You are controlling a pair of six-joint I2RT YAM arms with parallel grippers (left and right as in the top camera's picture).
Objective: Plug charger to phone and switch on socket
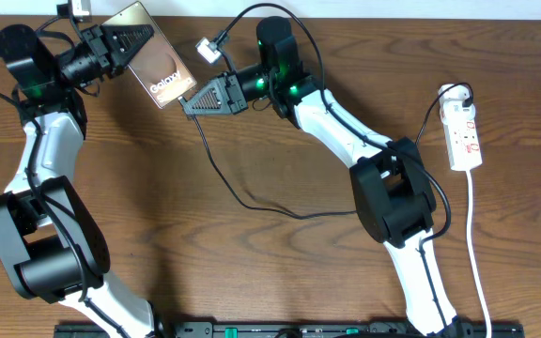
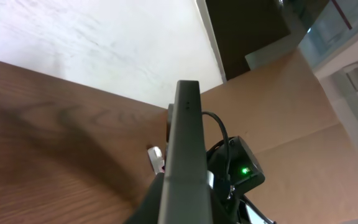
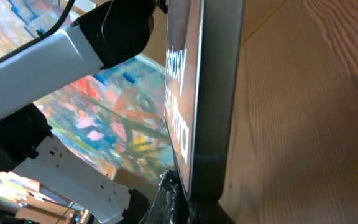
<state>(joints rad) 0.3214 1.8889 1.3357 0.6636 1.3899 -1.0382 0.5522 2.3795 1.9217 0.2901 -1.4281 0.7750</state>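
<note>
Overhead, we see our left gripper (image 1: 146, 36) clamping the phone (image 1: 162, 70) by one edge. Our right gripper (image 1: 187, 103) pinches the charger (image 1: 224, 183) at the phone's lower corner.

The overhead view looks straight down from well above on the whole worktop (image 1: 252, 272), both arms in frame. The left wrist view sits close behind the phone (image 2: 185, 155), edge-on, facing the right arm (image 2: 242, 169). The right wrist view faces back, very near the same phone's lettered face, the left arm (image 3: 42, 56) beyond. All three share the phone
</note>
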